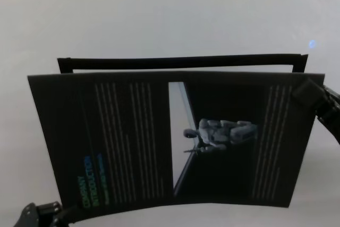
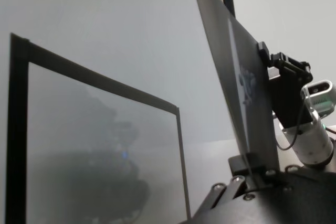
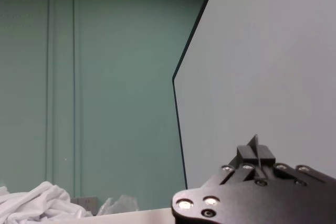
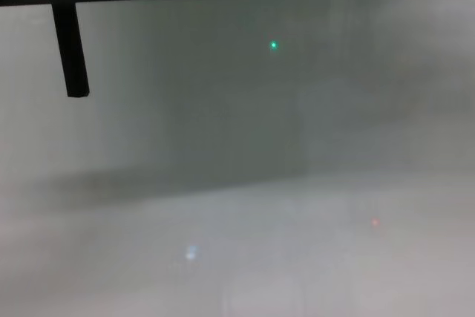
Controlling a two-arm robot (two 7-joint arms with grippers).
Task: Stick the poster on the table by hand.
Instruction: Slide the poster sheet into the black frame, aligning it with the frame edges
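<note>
Above the desk, the poster is held up in the air, its printed face toward the head camera and turned sideways: the green heading runs along the edge at 9 o'clock, columns of small text fill the middle and the 3 o'clock side, and a picture panel with a pale robot figure sits just right of centre. The sheet bows slightly along its near edge.

At 7 o'clock in the head view, the left gripper sits at the poster's near-left corner. The left wrist view shows its fingers pressed together on the sheet's edge, pinching it.

At 2 o'clock, the right gripper clamps the far-right corner. In the right wrist view its fingers are pinching the thin edge of the sheet, whose pale back fills that side of the picture.

Behind the poster, toward 12 o'clock, a thin black frame outlines a rectangle on the desk; only its far strip and corners show past the sheet. The left wrist view shows the same frame lying on the pale surface, well apart from the raised poster.

The chest view shows grey surface with a dark bar hanging at 10 o'clock.
</note>
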